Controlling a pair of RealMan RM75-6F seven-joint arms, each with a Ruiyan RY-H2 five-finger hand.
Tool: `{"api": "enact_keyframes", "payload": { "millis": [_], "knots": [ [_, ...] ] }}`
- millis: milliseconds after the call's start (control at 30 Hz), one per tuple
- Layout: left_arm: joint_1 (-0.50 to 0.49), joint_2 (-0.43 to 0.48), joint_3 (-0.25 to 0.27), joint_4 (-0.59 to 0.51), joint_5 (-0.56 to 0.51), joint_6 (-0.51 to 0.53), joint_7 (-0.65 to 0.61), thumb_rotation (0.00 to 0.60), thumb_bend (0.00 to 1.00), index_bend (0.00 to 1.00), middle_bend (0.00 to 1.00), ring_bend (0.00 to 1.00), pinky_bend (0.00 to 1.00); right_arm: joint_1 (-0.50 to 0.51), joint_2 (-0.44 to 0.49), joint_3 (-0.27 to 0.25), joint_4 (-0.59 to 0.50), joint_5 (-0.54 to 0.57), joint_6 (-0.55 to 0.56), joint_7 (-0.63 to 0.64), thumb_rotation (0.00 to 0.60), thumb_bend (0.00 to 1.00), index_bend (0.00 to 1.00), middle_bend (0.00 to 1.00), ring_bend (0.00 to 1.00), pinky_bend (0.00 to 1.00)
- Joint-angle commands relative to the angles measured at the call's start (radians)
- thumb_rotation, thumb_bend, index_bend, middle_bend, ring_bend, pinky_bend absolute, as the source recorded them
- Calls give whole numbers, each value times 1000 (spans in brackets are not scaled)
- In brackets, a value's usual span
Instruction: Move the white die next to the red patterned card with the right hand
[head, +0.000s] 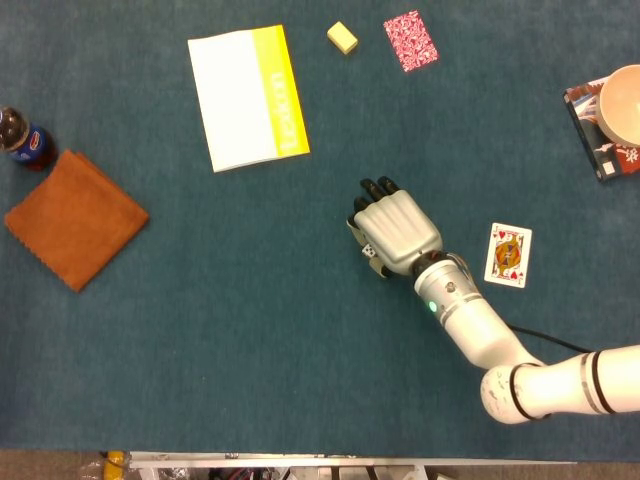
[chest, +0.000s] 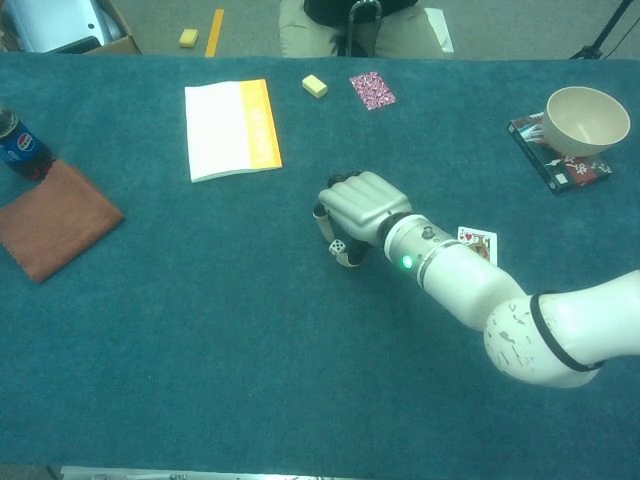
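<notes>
Careful: your right hand (chest: 362, 207) is curling over the white die (chest: 338, 246), but whether it is pinching is unclear; a loose grip risks dropping it before reaching the red patterned card (head: 410, 40).

You can read little here: the yellow strip of the white booklet (head: 247, 97) carries a word that looks like "Lexicon". The bottle (head: 24, 139) wears a Pepsi-style label, and the face card (head: 508, 255) shows red hearts at its corners.
</notes>
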Motion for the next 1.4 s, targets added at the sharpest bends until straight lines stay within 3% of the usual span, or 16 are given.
{"api": "enact_keyframes", "payload": {
  "millis": [33,333,633,800,833,867,967,1067,1133,1200,1400],
  "knots": [
    [0,-1,0,1,-1,0,-2,600,410,205,274,173,150,1,-3,-1,3,2,-2,0,600,250,549,329,100,142],
    [5,-1,0,8,-2,8,-11,600,410,205,274,173,150,-8,20,8,-19,-22,19,25,600,251,560,332,100,142],
    [9,-5,0,16,-12,9,-18,600,410,205,274,173,150,-64,163,28,-174,-96,95,106,600,251,560,332,101,142],
    [7,-6,0,14,-9,8,-15,600,410,205,274,173,150,-75,199,39,-209,-98,113,116,600,251,566,333,100,142],
    [7,-6,0,12,-7,8,-14,600,410,205,274,173,150,-81,203,48,-215,-117,121,139,600,251,566,332,101,142],
    [7,-6,0,11,-4,10,-12,600,410,205,274,173,150,-101,194,70,-207,-214,160,225,600,251,566,332,101,142],
    [7,-4,0,8,-3,11,-10,600,410,205,274,173,150,-136,162,62,-138,-429,238,381,600,251,556,330,102,142],
    [9,-4,-1,9,-8,12,-12,600,410,205,274,173,150,-162,130,53,-56,-591,321,500,600,251,409,279,102,142],
    [8,-5,-2,11,-11,11,-13,600,410,205,274,173,150,-172,113,51,-14,-649,357,545,600,251,280,246,102,144],
    [7,-6,-2,12,-11,8,-14,600,410,205,274,173,150,-183,109,49,5,-670,367,562,600,251,220,233,102,144],
    [3,-8,-3,13,-10,3,-11,600,410,205,274,173,141,-208,125,52,-6,-661,345,544,600,251,171,226,102,144]
  ]
}}
